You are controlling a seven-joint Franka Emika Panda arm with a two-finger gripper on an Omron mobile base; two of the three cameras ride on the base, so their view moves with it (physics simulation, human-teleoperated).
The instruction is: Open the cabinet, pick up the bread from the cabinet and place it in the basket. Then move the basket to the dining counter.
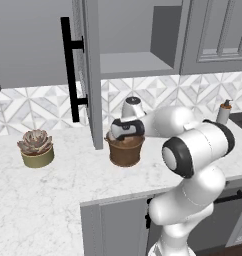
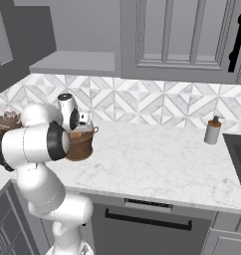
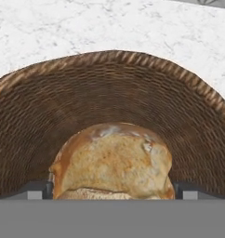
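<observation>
Arm bent low over basket (image 1: 125, 150) | hand (image 3: 112, 194) released, fingers spread beside bread (image 3: 113, 160) inside

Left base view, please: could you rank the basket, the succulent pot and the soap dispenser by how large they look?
1. Basket, largest.
2. Succulent pot, slightly smaller; plant included, nearly alike.
3. Soap dispenser, smallest, though it stands farther back, which shrinks it.

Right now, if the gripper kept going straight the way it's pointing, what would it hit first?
Most likely the bread, sitting between the open jaws inside the basket; beyond it, the basket's woven wall, though depth is hard to judge.
</observation>
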